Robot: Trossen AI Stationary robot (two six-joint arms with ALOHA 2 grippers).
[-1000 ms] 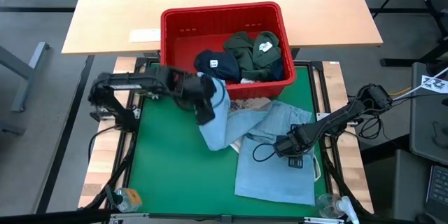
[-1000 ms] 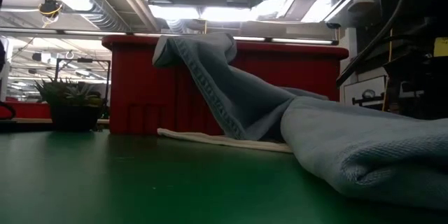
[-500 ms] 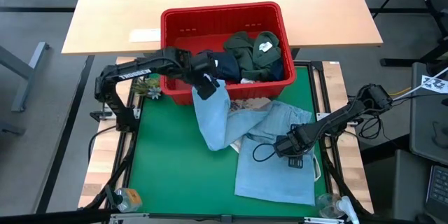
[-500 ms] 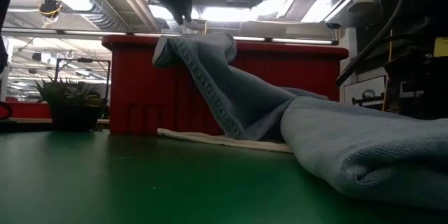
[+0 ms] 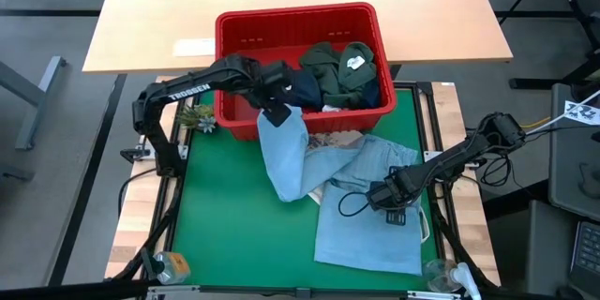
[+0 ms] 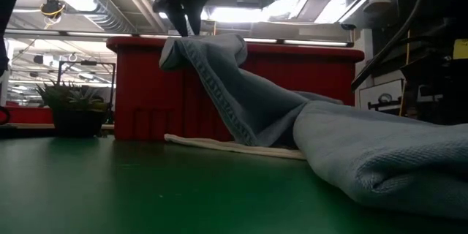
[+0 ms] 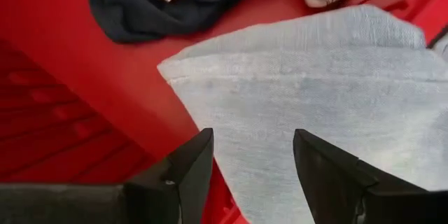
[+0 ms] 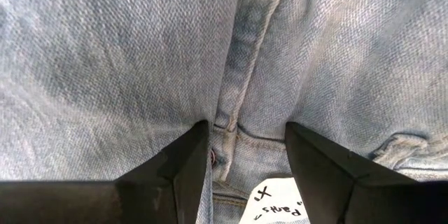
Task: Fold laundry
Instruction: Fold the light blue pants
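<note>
The light blue jeans [image 5: 361,202] lie spread on the green tabletop [image 5: 225,234] just in front of the red basket [image 5: 248,33], and one leg [image 5: 284,141] is draped up over the basket's front rim, so it hangs there by itself. The left pincer [image 5: 275,105] hovers right above that leg end at the rim, its fingers partly open with nothing in them (it looks like a coming grasp). The right pincer [image 5: 394,197] rests on the jeans' waist, well away from the basket, likely to pin them flat; its fingers are apart too, one on each side of the middle seam [image 8: 241,91], squeezing nothing. The high view shows the navy [image 5: 291,84] and olive green [image 5: 333,70] clothes waiting inside the basket. The right wrist view shows a paper tag [image 8: 269,203]. The low view shows the leg climbing the basket wall.
</note>
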